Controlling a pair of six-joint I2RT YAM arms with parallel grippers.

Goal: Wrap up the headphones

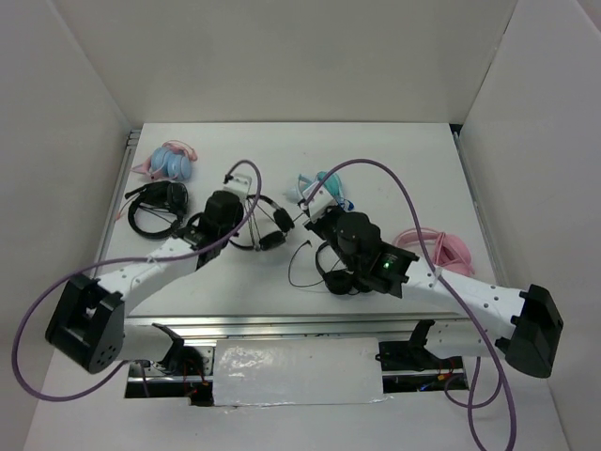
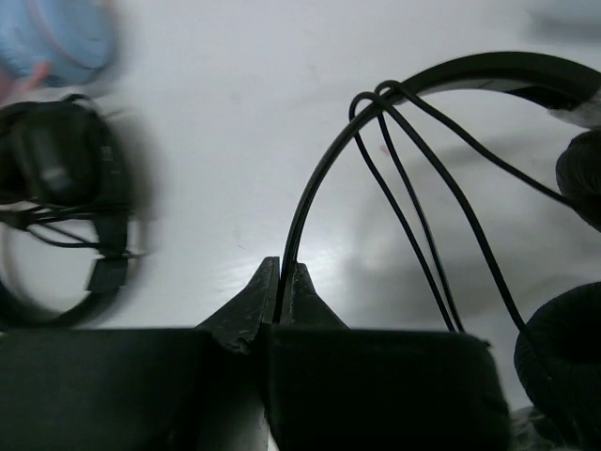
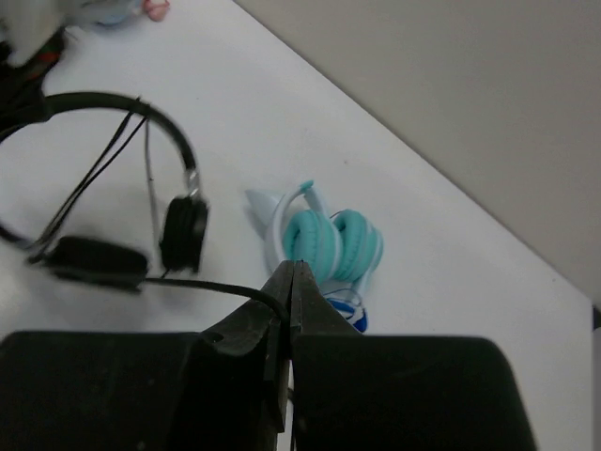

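Observation:
The black headphones point(image 1: 267, 223) are held up above the table's middle, with the thin headband point(image 2: 488, 68) and round earcups point(image 3: 184, 232) showing. Several turns of the thin black cable point(image 2: 413, 202) cross the headband. My left gripper point(image 2: 280, 269) is shut on the headphones' thin headband, and shows in the top view point(image 1: 240, 218). My right gripper point(image 3: 293, 271) is shut on the cable point(image 3: 202, 284) to the right of the headphones point(image 1: 317, 224). A slack loop of cable point(image 1: 299, 268) lies on the table below it.
Another black pair point(image 1: 156, 208) lies at the left, blurred in the left wrist view point(image 2: 56, 188). A blue-and-pink pair point(image 1: 173, 162) lies behind it. The teal-and-white pair point(image 3: 331, 242) lies just beyond my right gripper. A pink pair point(image 1: 434, 246) lies at the right.

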